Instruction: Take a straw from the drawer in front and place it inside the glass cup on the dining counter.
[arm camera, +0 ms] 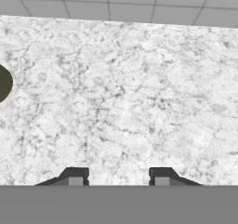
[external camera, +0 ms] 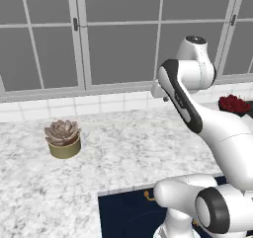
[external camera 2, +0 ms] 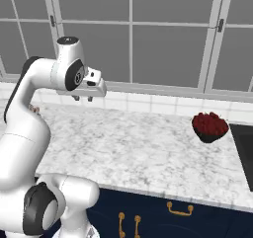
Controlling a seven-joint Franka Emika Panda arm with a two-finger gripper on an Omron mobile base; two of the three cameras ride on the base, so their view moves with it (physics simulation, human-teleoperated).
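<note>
The end effector (arm camera: pixel 119 175) hangs high over the speckled white-grey marble bench (external camera: pixel 123 148), fingers spread wide and holding nothing. Below the bench's front edge, the dark navy drawer (external camera: pixel 123 215) shows its small gold handle (external camera: pixel 147 196).

A kitchen: speckled marble counter (external camera 2: pixel 148 148) below the pincer (external camera 2: pixel 84 98), navy drawer fronts (external camera 2: pixel 178 215) with gold handles, tiled backsplash (external camera: pixel 74 106), windows behind.

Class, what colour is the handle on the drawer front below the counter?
Gold, against the navy drawer front; the handle shows best in the right base view.
</note>
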